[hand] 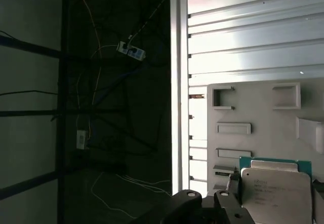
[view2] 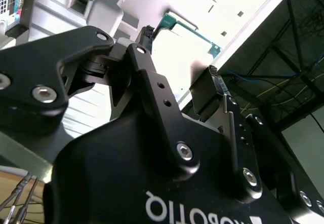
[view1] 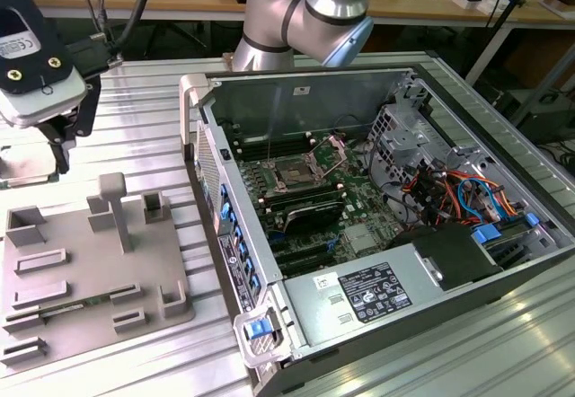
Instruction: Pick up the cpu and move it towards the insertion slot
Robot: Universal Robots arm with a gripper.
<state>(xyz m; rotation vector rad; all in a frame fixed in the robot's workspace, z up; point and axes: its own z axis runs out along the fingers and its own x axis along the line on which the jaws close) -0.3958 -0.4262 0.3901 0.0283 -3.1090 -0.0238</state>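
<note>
cpu (hand: 276,196) first: flat square chip with a silvery-white metal lid, some faint print on it, and a thin teal-green rim peeking out around the lid. In the second wrist view it shows as a washed-out pale plate with that same teal edge. It spans right between the two black fingers (view2: 147,36), and both look pressed against its edges. So the gripper (view1: 67,145) reads as clamped on the chip, not spread apart.

In the exterior view the gripper hangs at about 10 o'clock in the scene, over the far end of the grey fixture tray (view1: 90,271). The tray has rectangular pockets, and a couple of upright posts (view1: 112,210) stand at roughly 4 o'clock from the gripper.

The insertion slot (view1: 296,174) is at about 3 o'clock from the gripper, well apart, down inside the open computer case (view1: 202,101). It has a dark centre, and its shiny frame looks swung up on the 1 o'clock side.

Room-wise, a strip of bare slatted table (view1: 153,92) lies between tray and case. Then the case's side wall with its pale handle (view1: 191,92) stands between the gripper and the slot. The case is open on top. A drive cage and a bundle of cables (view1: 449,190) crowd the slot's 3 o'clock side.

In the first wrist view the table edge (hand: 179,102) runs just beside the tray.
</note>
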